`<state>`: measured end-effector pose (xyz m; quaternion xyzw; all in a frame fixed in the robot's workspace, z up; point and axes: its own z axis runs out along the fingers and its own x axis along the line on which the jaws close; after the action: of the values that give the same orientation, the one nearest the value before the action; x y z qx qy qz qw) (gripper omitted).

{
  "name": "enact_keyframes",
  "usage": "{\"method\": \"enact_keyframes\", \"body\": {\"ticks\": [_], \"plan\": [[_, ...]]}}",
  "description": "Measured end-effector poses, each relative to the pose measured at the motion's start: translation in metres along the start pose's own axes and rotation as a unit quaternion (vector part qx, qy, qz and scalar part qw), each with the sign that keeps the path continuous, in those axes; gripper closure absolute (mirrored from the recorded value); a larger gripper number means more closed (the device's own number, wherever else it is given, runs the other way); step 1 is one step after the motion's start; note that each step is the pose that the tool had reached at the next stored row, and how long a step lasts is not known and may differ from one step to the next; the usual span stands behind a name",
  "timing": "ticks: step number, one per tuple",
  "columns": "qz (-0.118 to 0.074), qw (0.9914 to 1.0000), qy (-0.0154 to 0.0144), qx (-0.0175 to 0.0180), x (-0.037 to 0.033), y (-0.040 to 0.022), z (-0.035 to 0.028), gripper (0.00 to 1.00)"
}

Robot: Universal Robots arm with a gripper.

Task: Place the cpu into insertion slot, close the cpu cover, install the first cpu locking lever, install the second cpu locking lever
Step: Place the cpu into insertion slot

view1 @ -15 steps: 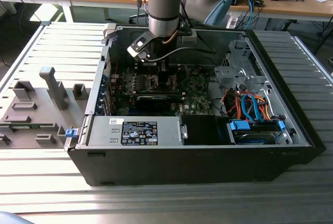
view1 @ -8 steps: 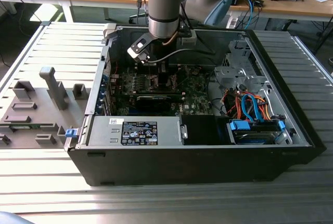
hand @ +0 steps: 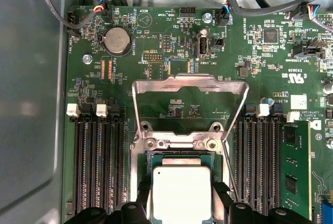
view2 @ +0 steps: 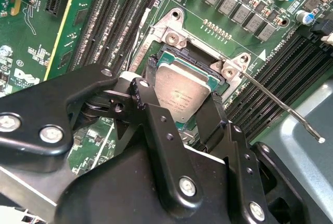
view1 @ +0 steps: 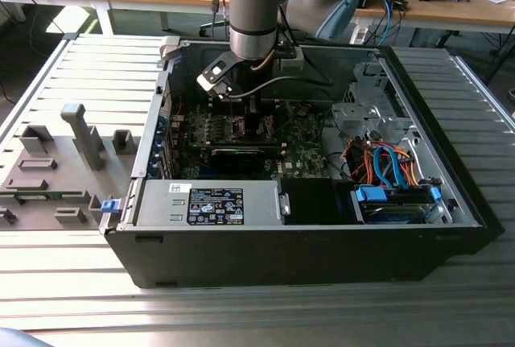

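CPU [view2: 182, 93]: silver top up, clamped on two opp. edges betw. the black fingers [view2: 215, 114], level and right over the slot [view2: 192, 57]; seated or just above it, can't tell. Slot: dark square w/ silvery rim on the green board [view2: 31, 42], mostly hidden under the CPU. Same in first wrist view: CPU [hand: 180, 193] betw. fingers [hand: 222, 190], strip of slot [hand: 174, 158] showing just past it. Cover [hand: 190, 82]: open, standing up off its hinge at the slot side away from the fingers, board visible through its window. Lever [view2: 281, 107]: thin wire rod, unhooked, running from a slot corner out over grey case metal. Long black memory slots [hand: 96, 167] on both sides of the slot. Ext. view: arm [view1: 256, 9] reaching down into the open case [view1: 306, 242], case resting on the ribbed metal desk [view1: 451, 299]; grey fixture [view1: 76, 154] on desk at the exterior view's left.
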<state>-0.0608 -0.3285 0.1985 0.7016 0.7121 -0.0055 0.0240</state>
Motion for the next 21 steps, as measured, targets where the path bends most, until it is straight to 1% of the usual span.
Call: {"method": "enact_keyframes", "body": {"ticks": [7, 8, 10, 18, 21], "plan": [[0.0, 1.0, 0.0, 0.0, 0.0, 0.0001, 0.0, 0.46], [0.0, 1.0, 0.0002, -0.0002, 0.0001, 0.0002, 0.0002, 0.45], [0.0, 1.0, 0.0001, -0.0001, 0.0001, 0.0002, 0.0001, 0.32], [0.0, 1.0, 0.0, 0.0, 0.0, 0.0002, 0.0, 0.32], [0.0, 1.0, 0.0, 0.0, 0.0017, 0.0003, -0.0001, 0.32]]}}
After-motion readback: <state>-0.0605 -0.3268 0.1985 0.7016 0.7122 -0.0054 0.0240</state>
